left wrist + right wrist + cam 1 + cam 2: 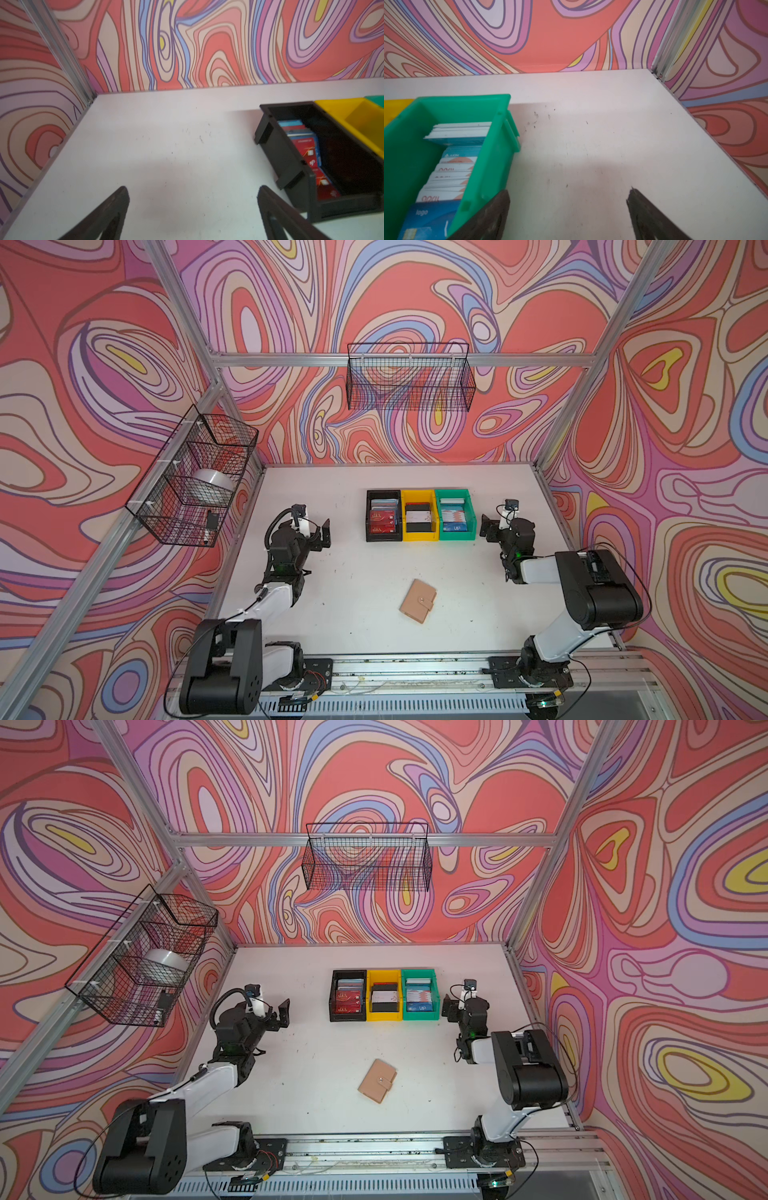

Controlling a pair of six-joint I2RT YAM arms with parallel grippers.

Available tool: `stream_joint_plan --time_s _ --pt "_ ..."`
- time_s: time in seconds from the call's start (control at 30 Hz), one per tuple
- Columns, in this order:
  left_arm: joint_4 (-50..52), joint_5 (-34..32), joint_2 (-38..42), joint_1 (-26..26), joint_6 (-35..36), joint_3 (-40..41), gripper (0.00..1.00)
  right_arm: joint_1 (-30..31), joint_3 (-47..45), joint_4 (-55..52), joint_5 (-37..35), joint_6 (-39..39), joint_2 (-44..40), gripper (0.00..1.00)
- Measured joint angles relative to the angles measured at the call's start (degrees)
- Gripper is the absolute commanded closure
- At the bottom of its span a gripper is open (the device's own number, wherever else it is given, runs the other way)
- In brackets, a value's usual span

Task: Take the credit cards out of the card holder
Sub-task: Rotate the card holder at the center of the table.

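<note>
Card holder (418, 600): in both top views only

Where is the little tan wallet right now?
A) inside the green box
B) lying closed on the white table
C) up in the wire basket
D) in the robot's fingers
B: the card holder lies shut, its tab snapped over, on the table, with nothing gripping it.
</note>
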State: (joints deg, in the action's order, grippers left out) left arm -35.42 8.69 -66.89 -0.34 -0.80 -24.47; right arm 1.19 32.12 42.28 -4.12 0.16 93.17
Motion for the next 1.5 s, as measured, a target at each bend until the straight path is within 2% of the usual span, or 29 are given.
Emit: stream_joint_plan --time_s 0.17,0.27,0.37,0.47,0.53,0.6,0.7,0.73,0.83,0.9,1.03,1.2,1.27,1.33,1.5 --pt "8.41 3.91 4.68 -1.77 -3.06 -7.52 0.09 0.81 9.07 -13.9 1.88 -0.72 -8.41 0.15" --pt "12.11 5.46 5.64 -5.64 -5.07 -9.22 0.17 2.16 16.22 -25.97 4.44 -0.39 -12.33 0.25" --pt "15.67 6.21 5.25 -11.13 -7.93 -9.25 0.26 4.66 23.85 -38.56 7.82 1.22 -13.03 0.28" --pt "17.88 6.82 3.67 -15.74 -12.15 -9.25 0.42 10.21 27.82 -49.57 9.38 3.56 -13.14 0.3" --pt "18.97 7.32 2.12 -18.05 -15.15 -9.25 0.56 15.91 28.02 -55.43 10.45 5.51 -13.31 0.33" --pt "20.06 8.31 0.07 -20.13 -18.53 -9.25 0.75 21.55 27.36 -60.3 12.87 8.44 -13.53 0.38" --pt "22.1 10.32 -2.47 -21.73 -22.82 -9.25 0.96 26.8 24.92 -65.4 17.07 13.77 -15.43 0.44" --pt "22.8 10.95 -2.95 -21.9 -24.09 -9.18 1.0 28.17 24.06 -67.14 18.14 15.52 -16.33 0.44" --pt "23.19 12.11 -2.64 -22.4 -27.17 -7.39 1.0 32.26 21.97 -72.32 19.98 20.96 -19.52 0.49" --pt "23.21 12.04 -1.31 -22.99 -28.7 -4.48 1.0 34.91 20.85 -75.45 20.52 24.39 -21.84 0.58" --pt "24.26 12.09 0.85 -24.74 -30.4 0.04 1.0 37.05 18.91 -79.69 21.14 30.12 -23.78 0.64" --pt "24.65 12.07 0.68 -27.54 -31.74 0.72 1.0 37.94 14.64 -82.79 20.85 34.45 -20.48 0.67" --pt "24.39 12.11 -0.52 -28.57 -32.3 0.66 1.0 38.47 13.73 -83.23 20.61 35.15 -18.12 0.74" --pt "24.2 12.13 -2.69 -29.55 -32.61 0.22 1.0 38.93 12.92 -83.08 20.52 36.0 -16.11 0.77" --pt "23.89 12.35 -9.46 -33.11 -33.07 -2.69 1.0 39.12 11.85 -81.46 20.46 36.81 -12.96 0.9"
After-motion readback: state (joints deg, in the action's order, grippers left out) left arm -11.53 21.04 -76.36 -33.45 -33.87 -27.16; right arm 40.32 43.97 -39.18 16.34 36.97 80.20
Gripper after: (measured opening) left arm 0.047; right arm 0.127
